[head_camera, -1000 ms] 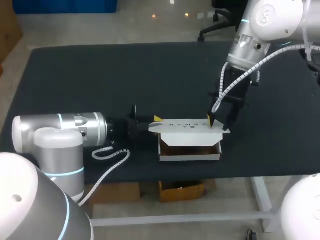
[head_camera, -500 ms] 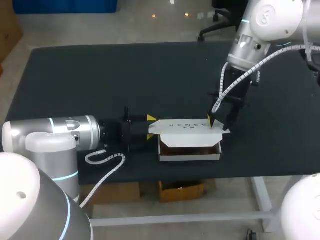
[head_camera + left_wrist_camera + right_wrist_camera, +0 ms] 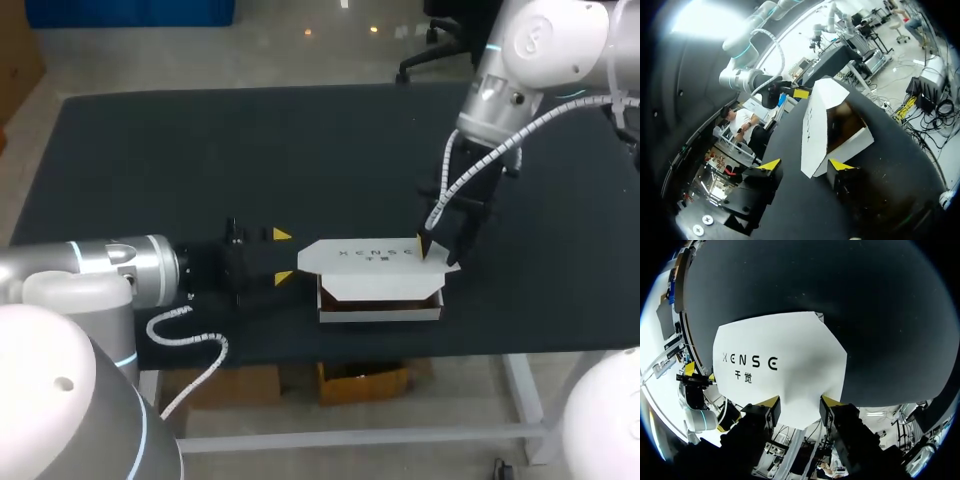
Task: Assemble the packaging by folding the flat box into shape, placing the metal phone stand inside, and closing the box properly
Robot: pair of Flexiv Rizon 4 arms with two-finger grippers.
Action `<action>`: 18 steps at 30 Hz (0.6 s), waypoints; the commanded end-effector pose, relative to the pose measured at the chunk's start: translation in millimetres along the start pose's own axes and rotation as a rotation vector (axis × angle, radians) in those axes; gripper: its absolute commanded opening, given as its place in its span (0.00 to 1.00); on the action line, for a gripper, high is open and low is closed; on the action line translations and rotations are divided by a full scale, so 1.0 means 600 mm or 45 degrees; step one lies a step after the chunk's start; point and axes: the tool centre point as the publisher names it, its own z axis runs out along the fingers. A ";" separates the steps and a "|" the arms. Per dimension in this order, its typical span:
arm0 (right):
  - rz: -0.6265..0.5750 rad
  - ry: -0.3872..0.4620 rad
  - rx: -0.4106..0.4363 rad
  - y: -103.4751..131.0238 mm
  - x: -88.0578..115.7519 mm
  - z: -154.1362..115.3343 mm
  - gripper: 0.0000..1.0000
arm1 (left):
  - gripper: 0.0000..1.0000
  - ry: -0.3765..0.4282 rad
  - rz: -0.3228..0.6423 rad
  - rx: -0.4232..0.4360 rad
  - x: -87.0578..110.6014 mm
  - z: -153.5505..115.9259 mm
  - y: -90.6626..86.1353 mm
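The white box (image 3: 380, 296) stands near the table's front edge, its printed lid (image 3: 370, 255) tilted over a brown inside (image 3: 845, 120). No phone stand shows. My left gripper (image 3: 283, 256) lies level just off the box's left end, open, with the box's near corner (image 3: 812, 167) at the gap between its tips and neither finger touching it. My right gripper (image 3: 435, 252) comes down on the lid's right end. In the right wrist view the lid (image 3: 775, 360) narrows into a flap that fills the gap of the right gripper (image 3: 800, 401), both fingers against it.
The black table (image 3: 200, 150) lies bare behind and to both sides of the box. The box sits close to the front edge (image 3: 330, 350). My left arm's cable (image 3: 185, 335) loops on the table beside its wrist.
My left gripper has let go of the lid's left end, opened and drawn back to the left. The right gripper and the box have stayed in place.
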 end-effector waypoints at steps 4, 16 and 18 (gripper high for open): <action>0.004 0.012 -0.015 -0.004 -0.006 0.010 0.48 | 0.86 0.051 -0.132 0.004 -0.031 -0.054 -0.023; 0.012 0.018 -0.031 -0.005 -0.011 0.015 0.47 | 1.00 0.105 -0.572 -0.173 -0.073 -0.054 -0.038; 0.013 0.018 -0.035 -0.005 -0.012 0.015 0.47 | 1.00 0.120 -0.648 -0.210 -0.079 -0.050 -0.037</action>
